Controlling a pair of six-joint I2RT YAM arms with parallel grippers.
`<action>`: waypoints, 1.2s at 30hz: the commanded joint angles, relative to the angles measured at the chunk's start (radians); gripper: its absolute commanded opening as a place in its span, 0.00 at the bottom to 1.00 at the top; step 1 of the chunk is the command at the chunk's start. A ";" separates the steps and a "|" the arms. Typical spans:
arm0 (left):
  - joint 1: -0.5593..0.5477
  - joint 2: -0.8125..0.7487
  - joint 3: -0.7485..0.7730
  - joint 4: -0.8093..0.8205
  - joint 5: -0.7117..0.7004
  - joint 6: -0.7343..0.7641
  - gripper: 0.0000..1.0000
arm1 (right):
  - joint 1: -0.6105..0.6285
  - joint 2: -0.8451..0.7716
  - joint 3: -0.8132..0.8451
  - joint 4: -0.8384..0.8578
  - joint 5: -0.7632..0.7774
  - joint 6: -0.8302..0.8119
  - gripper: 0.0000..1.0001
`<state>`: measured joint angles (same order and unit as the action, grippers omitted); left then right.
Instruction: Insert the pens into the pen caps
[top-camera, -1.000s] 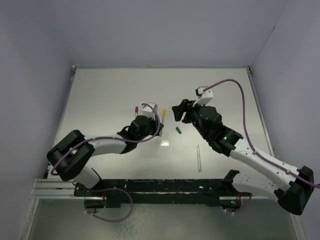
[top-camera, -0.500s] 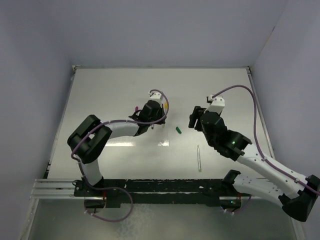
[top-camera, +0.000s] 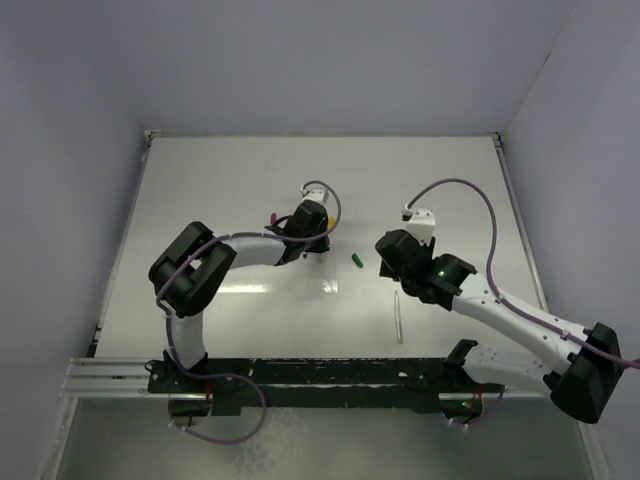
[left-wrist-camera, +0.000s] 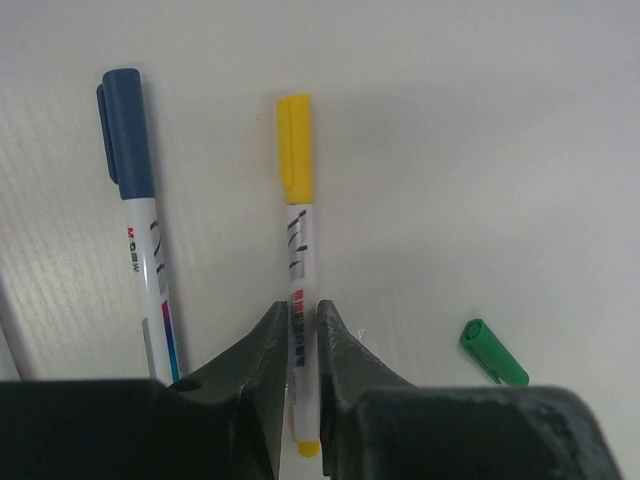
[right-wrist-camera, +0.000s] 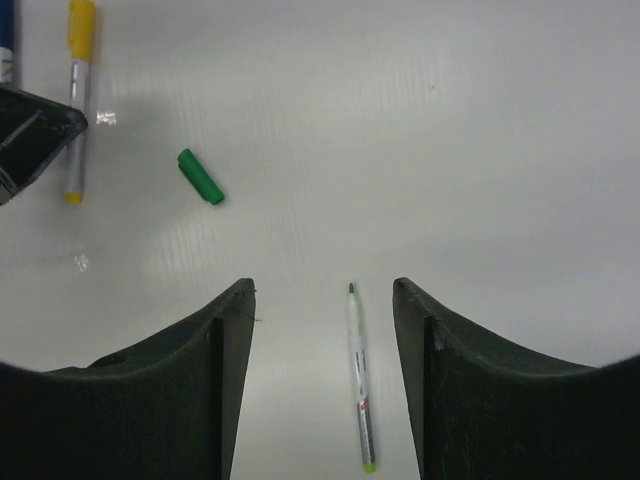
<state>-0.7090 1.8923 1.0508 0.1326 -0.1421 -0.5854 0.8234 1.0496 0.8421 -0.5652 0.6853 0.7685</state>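
A white table (top-camera: 200, 190) was seen from above, boxed in by pale walls (top-camera: 80, 150) on its left, far and right sides. Both arms reached in from the near edge and met around the middle. Open surface lay toward the far wall and along both sides, so the room for moving was there.

The left gripper (left-wrist-camera: 297, 320) was lowered to the tabletop, its two dark fingers (left-wrist-camera: 265, 345) slightly open on either side of the white barrel of a yellow-capped pen (left-wrist-camera: 296, 235), not yet pinching it near the uncapped end. That pen lay flat, its long axis running straight away from the wrist camera, cap at the far end. Just beside it on the left, and nearly parallel, lay a blue-capped pen (left-wrist-camera: 135, 220), cap also at the far end, apart from the fingers.

The right gripper (right-wrist-camera: 322, 290) hovered with its fingers spread wide and nothing pinched. Between them in the wrist view lay a green-tipped pen (right-wrist-camera: 359, 385), uncapped, flat on the table, its long axis running near to far with the coloured tip toward the far wall.

A green cap (right-wrist-camera: 200, 176) lay on its side, slanted, between the two grippers and well apart from the green-tipped pen. It touched nothing. Only the left gripper and its two pens stood close to it on that side
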 joint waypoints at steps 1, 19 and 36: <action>0.003 0.026 0.039 -0.025 -0.007 -0.024 0.23 | -0.004 0.037 -0.028 -0.091 -0.073 0.098 0.58; 0.004 -0.010 0.050 -0.046 -0.024 -0.027 0.39 | -0.004 0.111 -0.216 -0.088 -0.265 0.240 0.44; 0.003 -0.263 -0.040 -0.019 0.000 0.000 0.42 | -0.004 0.218 -0.263 0.014 -0.289 0.271 0.39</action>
<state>-0.7090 1.7245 1.0328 0.0811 -0.1486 -0.6083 0.8234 1.2503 0.5964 -0.5758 0.3931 1.0058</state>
